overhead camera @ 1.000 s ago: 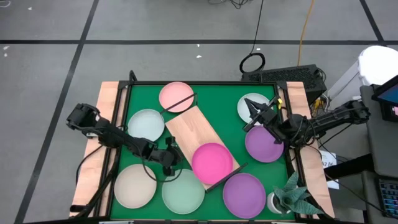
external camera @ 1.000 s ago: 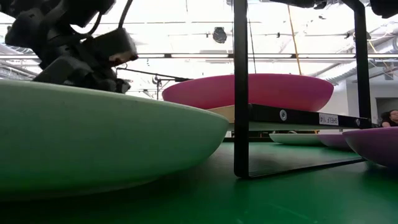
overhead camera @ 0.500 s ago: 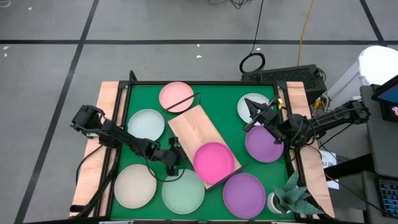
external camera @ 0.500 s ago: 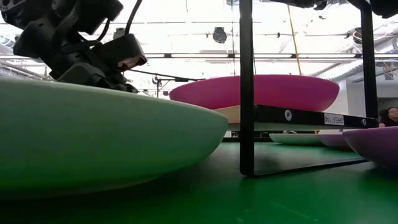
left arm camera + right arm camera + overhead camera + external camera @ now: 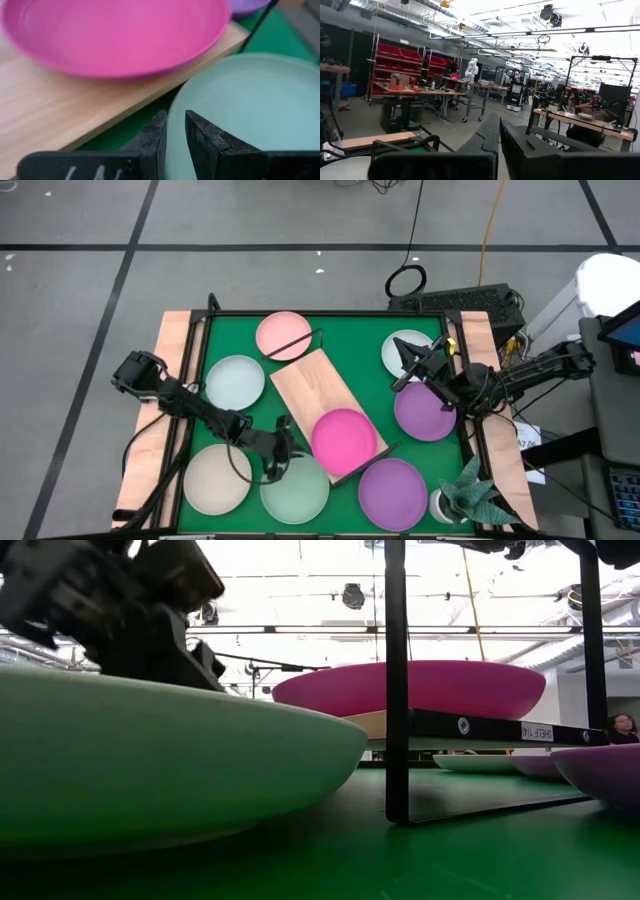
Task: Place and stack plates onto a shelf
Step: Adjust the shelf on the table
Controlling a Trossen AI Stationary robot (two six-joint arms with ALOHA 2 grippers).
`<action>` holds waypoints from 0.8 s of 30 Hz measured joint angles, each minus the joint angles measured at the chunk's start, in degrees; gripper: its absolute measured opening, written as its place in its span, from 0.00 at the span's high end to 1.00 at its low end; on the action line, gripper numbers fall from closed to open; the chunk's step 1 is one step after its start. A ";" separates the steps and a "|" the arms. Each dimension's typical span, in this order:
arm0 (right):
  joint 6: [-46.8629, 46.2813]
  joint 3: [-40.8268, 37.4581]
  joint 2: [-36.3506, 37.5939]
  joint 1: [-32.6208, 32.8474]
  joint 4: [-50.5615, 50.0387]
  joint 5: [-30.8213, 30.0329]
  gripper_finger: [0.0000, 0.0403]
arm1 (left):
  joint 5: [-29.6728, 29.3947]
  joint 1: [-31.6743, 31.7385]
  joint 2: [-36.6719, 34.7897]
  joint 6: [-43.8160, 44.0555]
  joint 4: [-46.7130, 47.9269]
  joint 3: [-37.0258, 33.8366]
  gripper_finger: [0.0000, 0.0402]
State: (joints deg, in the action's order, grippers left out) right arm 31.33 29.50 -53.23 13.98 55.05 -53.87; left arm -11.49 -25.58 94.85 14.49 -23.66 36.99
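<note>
On the light wood shelf (image 5: 305, 385), set aslant mid-table, a magenta plate (image 5: 343, 438) rests near one end. A mint green plate (image 5: 298, 492) lies on the mat just in front of it. My left gripper (image 5: 174, 136) slants down at this plate's far rim with a narrow gap, one finger over the plate's inside and one outside. My right gripper (image 5: 499, 135) is shut on nothing, raised above a pale plate (image 5: 408, 350) at the far right. My left gripper has its two fingers on either side of the mint green plate's far rim (image 5: 170, 112), slanting down from the table's left. The plate lies flat on the mat. I cannot tell whether either finger touches the rim.
Other plates lie on the green mat (image 5: 350, 340): salmon pink (image 5: 280, 332) at the shelf's far end, pale blue (image 5: 234, 380), beige (image 5: 217, 478), two purple (image 5: 425, 412) (image 5: 392, 492). A small potted plant (image 5: 468, 500) stands at the near right corner.
My left gripper has gone toward the table's near edge, from beside the shelf to the mint green plate's rim, and has tipped up, nearer to level. The shelf with the magenta plate has slid slightly toward the table's right. The mint green plate has stayed where it was.
</note>
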 joint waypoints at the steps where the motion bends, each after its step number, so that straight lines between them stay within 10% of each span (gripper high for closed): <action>1: -0.27 0.00 -0.02 0.00 -0.02 0.00 1.00 | -0.02 -0.36 0.00 0.49 -0.97 0.02 0.81; 24: -0.42 -0.02 -0.02 1.09 -0.02 0.28 1.00 | -0.46 -6.03 15.25 -10.06 9.82 26.21 0.81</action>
State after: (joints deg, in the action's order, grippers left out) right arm 30.92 29.47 -53.25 15.06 55.02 -53.58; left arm -11.94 -31.62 110.09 4.42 -13.84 63.20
